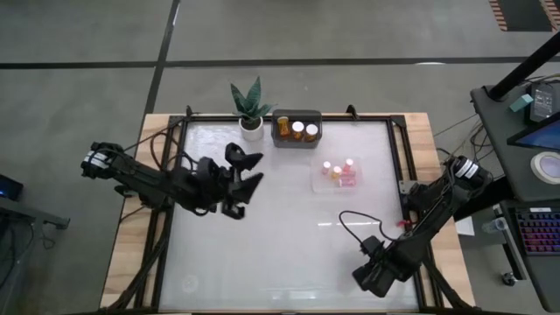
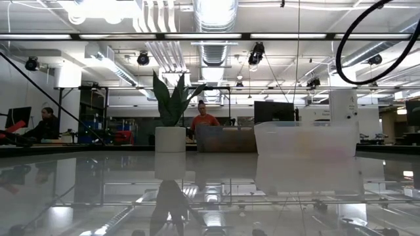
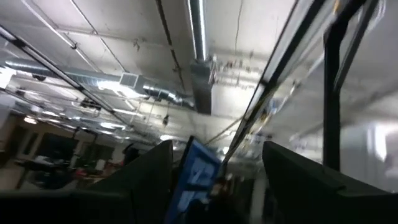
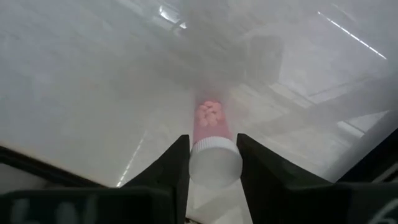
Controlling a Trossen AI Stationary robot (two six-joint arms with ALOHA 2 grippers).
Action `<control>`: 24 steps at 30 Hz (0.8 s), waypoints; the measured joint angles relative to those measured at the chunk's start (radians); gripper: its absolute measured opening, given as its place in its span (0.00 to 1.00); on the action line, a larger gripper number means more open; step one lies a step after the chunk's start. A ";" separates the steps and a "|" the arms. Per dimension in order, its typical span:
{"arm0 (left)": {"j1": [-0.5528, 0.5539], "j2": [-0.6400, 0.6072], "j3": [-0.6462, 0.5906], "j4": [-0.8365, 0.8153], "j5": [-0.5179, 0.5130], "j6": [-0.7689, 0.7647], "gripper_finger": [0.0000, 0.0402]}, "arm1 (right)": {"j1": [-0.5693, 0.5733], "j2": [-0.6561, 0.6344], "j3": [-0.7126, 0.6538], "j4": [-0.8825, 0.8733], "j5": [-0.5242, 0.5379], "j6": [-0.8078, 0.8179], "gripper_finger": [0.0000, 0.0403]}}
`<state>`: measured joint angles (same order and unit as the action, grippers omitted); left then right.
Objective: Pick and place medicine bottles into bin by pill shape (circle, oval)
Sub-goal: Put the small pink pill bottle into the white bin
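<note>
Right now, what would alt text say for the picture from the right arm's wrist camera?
The right gripper is shut on a small pink bottle with a white cap, pink pills visible inside, just above the glossy white table.

This is a robotics lab set in a big open industrial hall: bare ventilation ducts [image 2: 213, 39], pipes and long strip lights [image 2: 197, 36] run across an unfinished ceiling high above the left gripper [image 1: 248, 179], which hangs over a glossy white table [image 1: 262, 254] on a wooden frame. Beyond the table from that claw stand workbenches with monitors [image 2: 272, 111], where two people [image 2: 205, 119] sit, while a desk with a keyboard [image 1: 535, 229] stands just past the right arm.
</note>
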<state>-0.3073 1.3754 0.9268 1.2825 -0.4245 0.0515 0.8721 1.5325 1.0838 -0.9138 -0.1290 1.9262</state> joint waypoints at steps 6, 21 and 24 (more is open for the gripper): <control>0.000 -0.001 -0.001 -0.222 -0.042 0.145 0.58 | -0.010 -0.048 0.025 -0.042 0.027 -0.011 0.26; 0.016 -0.015 -0.002 -0.586 -0.718 0.668 0.58 | -0.277 -0.066 0.276 -0.345 0.110 -0.447 0.27; 0.018 -0.030 -0.002 -0.706 -0.719 0.614 0.58 | -0.366 -0.066 0.340 -0.394 0.151 -0.578 0.27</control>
<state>-0.2890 1.3455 0.9253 0.5761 -1.1435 0.6651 0.5058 1.4662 1.4237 -1.3081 0.0219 1.3477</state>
